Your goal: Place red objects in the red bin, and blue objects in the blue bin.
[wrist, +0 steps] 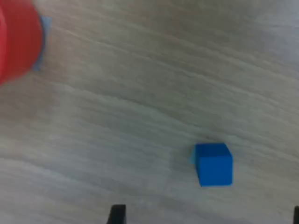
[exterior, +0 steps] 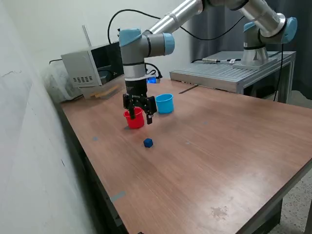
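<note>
Pincer [exterior: 139,115] open in front of red cup [exterior: 135,119], light blue cup [exterior: 165,103] beside, dk blue cube [exterior: 148,143] alone nearby on table [exterior: 219,161]

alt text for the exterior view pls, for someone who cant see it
A robot arm's two-finger gripper hangs in front of a small red plastic cup on a brown wooden table, with a light blue plastic cup beside it. One small dark blue cube lies alone on the table, nearer the camera.
</note>
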Tool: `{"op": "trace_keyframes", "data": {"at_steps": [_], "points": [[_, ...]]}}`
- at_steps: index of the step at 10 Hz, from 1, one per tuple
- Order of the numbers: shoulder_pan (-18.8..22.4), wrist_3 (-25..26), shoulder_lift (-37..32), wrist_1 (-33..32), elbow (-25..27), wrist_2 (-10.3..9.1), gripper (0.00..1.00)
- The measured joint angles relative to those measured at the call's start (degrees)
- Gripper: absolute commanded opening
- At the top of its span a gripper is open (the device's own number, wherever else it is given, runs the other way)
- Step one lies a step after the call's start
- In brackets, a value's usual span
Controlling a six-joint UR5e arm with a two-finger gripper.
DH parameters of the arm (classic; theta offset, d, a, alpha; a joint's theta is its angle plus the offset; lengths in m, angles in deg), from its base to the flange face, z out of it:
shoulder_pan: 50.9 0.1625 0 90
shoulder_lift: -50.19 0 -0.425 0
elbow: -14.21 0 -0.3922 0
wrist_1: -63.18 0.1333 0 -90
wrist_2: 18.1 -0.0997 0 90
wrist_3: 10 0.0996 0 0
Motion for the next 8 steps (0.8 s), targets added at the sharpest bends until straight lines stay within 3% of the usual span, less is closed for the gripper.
{"op": "trace_keyframes", "data": {"at_steps": [3,8], "points": [[0.00,-1.43,4.77,-0.14,-2.88,-0.02,1.00],[1.60,-2.05,6.16,-0.31,-2.45,-0.11,1.00]]}}
